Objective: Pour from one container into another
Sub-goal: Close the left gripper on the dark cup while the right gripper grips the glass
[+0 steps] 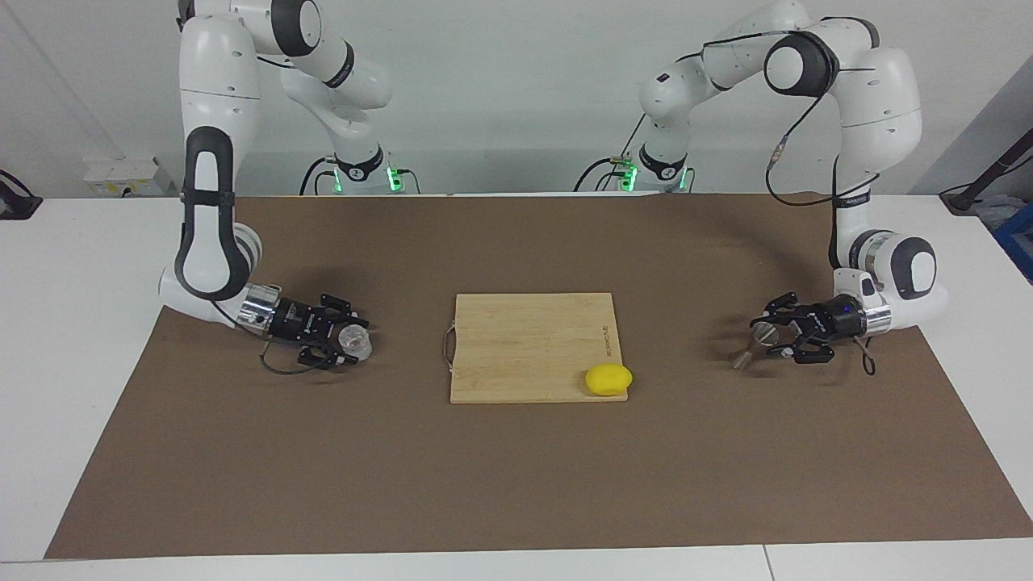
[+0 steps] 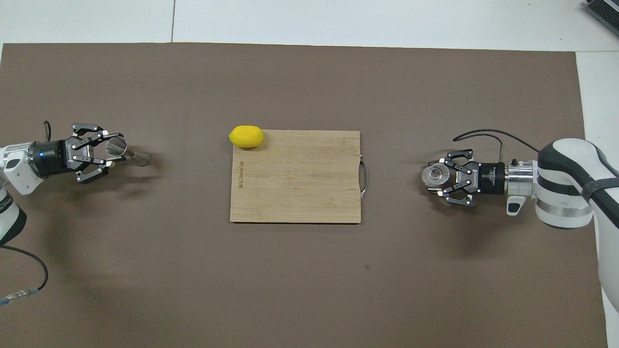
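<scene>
Pouring has not begun, as far as these pictures show: both vessels are in their pincers, but they sit at the two ends of the table with the whole cutting board between them. Reading the facing view from left to right, the right pincer, in the left-centre of the frame, is clamped around the clear glass tumbler, which appears to stand upright on the brown mat or just above it; I cannot tell which, nor whether anything is in it. At mid-frame lies the bamboo cutting board, with a lemon at its lower right corner, almost wholly on the board. At right-centre, the left pincer has its fingers drawn in on the upper cone of the metal jigger, which tilts, its foot toward the mat. In the overhead view the order flips: jigger and left pincer at far left, tumbler and right pincer at right. By my judgement, grasping is done; bringing the two together, tipping the jigger over the tumbler's mouth and setting both down all remain.
</scene>
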Robot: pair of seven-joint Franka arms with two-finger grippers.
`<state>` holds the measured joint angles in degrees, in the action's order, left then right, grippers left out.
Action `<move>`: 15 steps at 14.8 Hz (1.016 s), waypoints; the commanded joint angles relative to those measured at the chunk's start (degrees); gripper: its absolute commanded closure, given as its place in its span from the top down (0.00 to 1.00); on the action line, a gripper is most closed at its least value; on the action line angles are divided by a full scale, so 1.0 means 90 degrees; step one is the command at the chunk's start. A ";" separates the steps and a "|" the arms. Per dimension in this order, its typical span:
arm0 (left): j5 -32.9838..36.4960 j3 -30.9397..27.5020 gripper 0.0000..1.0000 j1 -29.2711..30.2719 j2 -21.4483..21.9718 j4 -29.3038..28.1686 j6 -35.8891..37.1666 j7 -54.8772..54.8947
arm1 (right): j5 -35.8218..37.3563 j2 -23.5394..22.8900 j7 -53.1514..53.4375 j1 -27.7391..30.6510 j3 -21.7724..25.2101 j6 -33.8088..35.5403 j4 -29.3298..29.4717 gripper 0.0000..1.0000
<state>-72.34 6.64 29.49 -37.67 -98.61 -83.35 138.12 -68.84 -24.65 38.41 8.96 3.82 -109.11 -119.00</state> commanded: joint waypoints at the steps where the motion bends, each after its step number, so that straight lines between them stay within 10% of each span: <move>1: 0.0079 -0.0025 0.44 -0.0005 -0.0043 0.0039 0.0023 0.0122 | -0.0252 0.0005 -0.0245 -0.0009 -0.0004 -0.0084 -0.0049 0.42; 10: -0.0116 0.0081 0.36 -0.0102 -0.0004 0.0068 0.0471 0.0084 | -0.0271 -0.0005 -0.0070 0.0040 -0.0004 0.0277 0.0243 0.01; 15: -0.0252 0.0433 0.36 -0.0491 0.0045 -0.0048 0.0726 0.0112 | -0.0213 0.0492 0.0506 -0.0292 -0.0004 -0.0053 0.0293 0.00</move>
<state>-73.15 10.85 27.42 -37.67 -98.57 -78.28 138.21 -69.77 -23.21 40.70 7.71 3.77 -108.07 -115.90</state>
